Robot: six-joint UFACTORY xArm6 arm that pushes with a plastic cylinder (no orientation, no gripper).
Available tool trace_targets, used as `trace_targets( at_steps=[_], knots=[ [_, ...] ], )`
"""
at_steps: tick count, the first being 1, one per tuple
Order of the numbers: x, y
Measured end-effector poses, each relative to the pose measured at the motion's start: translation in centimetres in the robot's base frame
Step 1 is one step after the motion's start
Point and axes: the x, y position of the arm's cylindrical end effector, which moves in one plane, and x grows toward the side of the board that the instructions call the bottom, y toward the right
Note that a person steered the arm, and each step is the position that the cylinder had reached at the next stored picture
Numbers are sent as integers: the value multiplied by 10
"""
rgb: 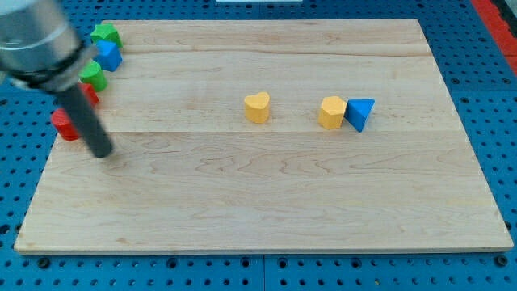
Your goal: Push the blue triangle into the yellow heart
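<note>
Across wooden board (242, 202), long gap: my tip (102, 152) sits far at view's left, bare rod, no claw, touching no block. Yellow heart (257, 107) mid-board. Yellow hexagon-like block (332, 112) between heart and blue triangle (360, 114), touching triangle. Triangle lies far to view's right of tip; push must come from triangle's far right side, heading left.

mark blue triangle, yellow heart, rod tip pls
blue triangle (360, 114), camera view, middle of its top face
yellow heart (257, 107), camera view, centre of the block
my tip (102, 152), camera view, the rod's lower end, at the view's left
</note>
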Motion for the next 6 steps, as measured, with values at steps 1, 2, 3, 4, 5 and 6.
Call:
trace_targets(
  at_steps=[1, 2, 3, 4, 5, 6],
  knots=[
    [0, 109],
    [0, 247],
    [-8, 367],
    [-28, 413],
    [-58, 371],
    [-88, 294]
  ],
)
